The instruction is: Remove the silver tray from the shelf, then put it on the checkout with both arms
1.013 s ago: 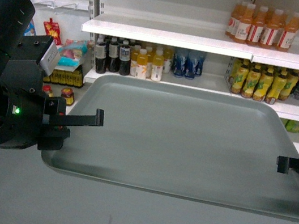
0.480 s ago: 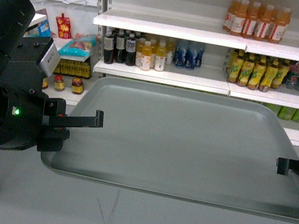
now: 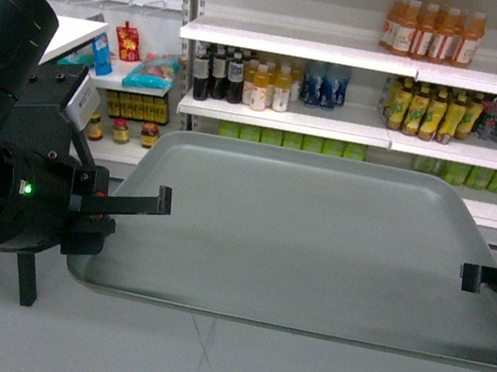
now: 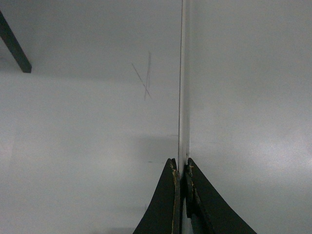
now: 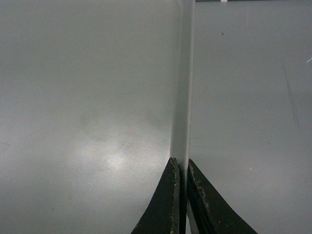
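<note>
The silver tray [image 3: 316, 240] is hanging level in the air out in front of the stocked shelf [image 3: 347, 55], clear of it and resting on nothing, with only bare floor [image 3: 199, 369] showing below its near rim. The left hand [image 3: 135, 208] is pinching the tray's left edge and the right hand [image 3: 474, 276] is pinching the right edge; both wrist views are showing the thin rim clamped tight between closed black fingers [image 4: 171, 204], so each hand is holding the tray by a narrow strip of metal. That, to my eye, is the weak spot: the grips are small and the tray is broad, so if one arm is moving faster or lower than the other, the rim could be slipping out or the tray twisting and dropping to the floor. Only part of the checkout is appearing, behind the left arm, so the carry looks far from over, and a swing of the base could be clipping the dark stand leg [image 3: 23, 277] nearby
</note>
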Controlling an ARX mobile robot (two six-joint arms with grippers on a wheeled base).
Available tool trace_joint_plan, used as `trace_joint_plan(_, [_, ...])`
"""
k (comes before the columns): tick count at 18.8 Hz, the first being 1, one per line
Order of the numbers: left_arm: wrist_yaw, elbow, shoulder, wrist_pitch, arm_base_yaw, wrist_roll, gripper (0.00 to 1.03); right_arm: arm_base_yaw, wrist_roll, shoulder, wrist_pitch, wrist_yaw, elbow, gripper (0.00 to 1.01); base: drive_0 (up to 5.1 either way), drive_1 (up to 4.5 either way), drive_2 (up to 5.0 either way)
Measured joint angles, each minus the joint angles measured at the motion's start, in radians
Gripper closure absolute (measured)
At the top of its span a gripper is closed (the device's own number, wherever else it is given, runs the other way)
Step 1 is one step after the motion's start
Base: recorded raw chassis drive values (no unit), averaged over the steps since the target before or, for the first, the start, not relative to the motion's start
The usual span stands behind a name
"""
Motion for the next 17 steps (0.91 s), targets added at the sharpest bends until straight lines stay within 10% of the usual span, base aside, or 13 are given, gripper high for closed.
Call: trace_joint_plan(17, [0.002,0.000,0.000,0.003,0.001,0.001,1.00,0.001,0.000,0.001,-0.002,-0.001,0.002,0.99,-5.0,2.48,2.5])
